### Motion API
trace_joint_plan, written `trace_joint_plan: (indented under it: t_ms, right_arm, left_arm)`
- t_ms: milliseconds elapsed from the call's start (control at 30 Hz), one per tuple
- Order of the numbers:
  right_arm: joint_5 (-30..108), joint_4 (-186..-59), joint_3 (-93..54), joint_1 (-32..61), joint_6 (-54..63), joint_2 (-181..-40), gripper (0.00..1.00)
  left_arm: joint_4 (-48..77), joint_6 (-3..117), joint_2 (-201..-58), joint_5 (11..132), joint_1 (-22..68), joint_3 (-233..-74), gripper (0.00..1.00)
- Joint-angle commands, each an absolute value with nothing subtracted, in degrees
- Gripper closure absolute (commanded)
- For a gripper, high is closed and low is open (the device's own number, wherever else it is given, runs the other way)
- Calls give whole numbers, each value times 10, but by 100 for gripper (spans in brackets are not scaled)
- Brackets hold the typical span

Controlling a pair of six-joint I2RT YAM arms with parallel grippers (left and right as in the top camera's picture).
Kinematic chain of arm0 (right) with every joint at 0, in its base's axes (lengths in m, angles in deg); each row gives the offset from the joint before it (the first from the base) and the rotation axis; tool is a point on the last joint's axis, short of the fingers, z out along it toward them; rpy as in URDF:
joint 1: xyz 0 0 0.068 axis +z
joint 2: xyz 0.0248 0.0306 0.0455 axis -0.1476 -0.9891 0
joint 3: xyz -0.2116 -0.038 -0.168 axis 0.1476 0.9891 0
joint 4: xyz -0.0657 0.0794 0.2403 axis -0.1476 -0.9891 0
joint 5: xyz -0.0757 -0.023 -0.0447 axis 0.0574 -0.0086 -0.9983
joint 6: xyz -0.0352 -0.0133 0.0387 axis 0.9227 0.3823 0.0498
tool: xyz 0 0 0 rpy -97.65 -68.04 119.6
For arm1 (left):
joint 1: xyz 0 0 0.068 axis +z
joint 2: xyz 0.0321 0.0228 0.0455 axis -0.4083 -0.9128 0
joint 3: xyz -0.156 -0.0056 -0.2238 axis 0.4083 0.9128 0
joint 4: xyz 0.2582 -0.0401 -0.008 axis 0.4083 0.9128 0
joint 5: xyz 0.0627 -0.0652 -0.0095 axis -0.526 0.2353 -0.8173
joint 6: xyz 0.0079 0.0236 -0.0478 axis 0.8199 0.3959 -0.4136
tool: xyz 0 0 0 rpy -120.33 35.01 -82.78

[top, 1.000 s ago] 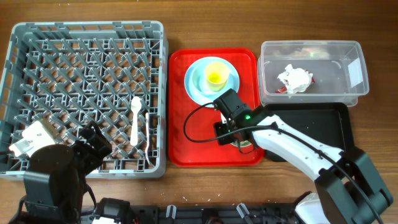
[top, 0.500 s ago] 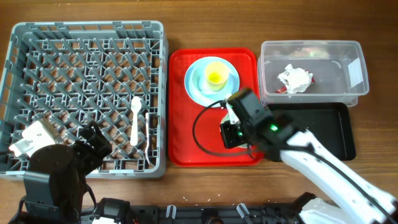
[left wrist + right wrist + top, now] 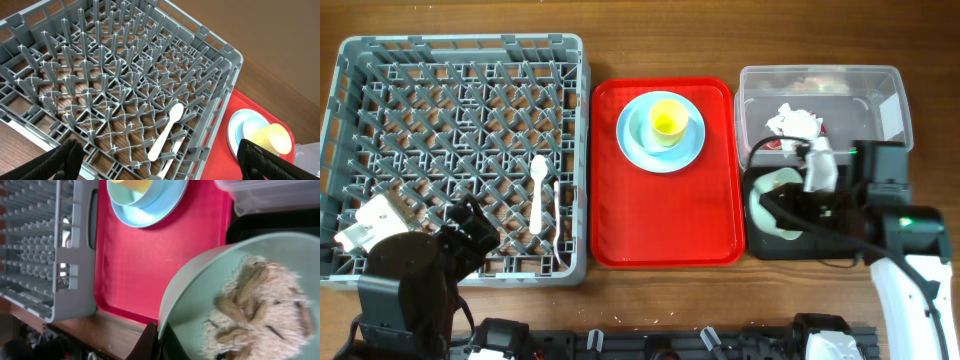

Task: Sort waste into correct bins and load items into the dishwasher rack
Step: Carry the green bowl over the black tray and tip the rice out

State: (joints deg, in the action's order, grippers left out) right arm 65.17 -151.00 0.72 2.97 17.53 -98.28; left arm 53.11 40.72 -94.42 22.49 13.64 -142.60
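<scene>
At 4 o'clock, right jaws grip the bowl (image 3: 200, 295) over the black tray (image 3: 300, 220), likely to dump food scraps (image 3: 260, 305); left jaws hang open.

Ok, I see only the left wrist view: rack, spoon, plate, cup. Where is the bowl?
Observer: The right gripper holds the bowl by its rim, over the black tray.
Operator: Is there food in it?
Observer: Yes, the right wrist view shows beige scraps inside.
Operator: And the wrapper?
Observer: It lies in the tub, white with red print.
</scene>
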Motion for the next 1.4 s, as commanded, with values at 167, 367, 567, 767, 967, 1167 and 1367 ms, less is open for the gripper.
trace_joint_plan:
  t_ms: [167, 367, 567, 767, 967, 1167, 1367]
  right_arm:
    - [958, -1571, -3, -200, 431, -1127, 96]
    - [1047, -1595, 26, -254, 535, -1226, 96]
    - [1097, -1576, 76, -319, 561, -1256, 96]
    - [1139, -1548, 120, -392, 561, -1256, 96]
    - [1178, -1581, 129, -411, 544, -1256, 96]
    - [1212, -1602, 129, -411, 499, -1256, 96]
    - [1223, -1615, 133, -410, 499, -1256, 96]
  left_arm:
    - [530, 402, -943, 215, 139, -1428, 0]
    - [530, 402, -943, 215, 139, -1428, 0]
    - [530, 402, -943, 215, 139, -1428, 0]
    - [530, 402, -943, 215, 139, -1428, 0]
    - [530, 402, -943, 215, 139, -1428, 0]
    - [530, 402, -943, 215, 139, -1428, 0]
    - [529, 402, -943, 215, 139, -1428, 0]
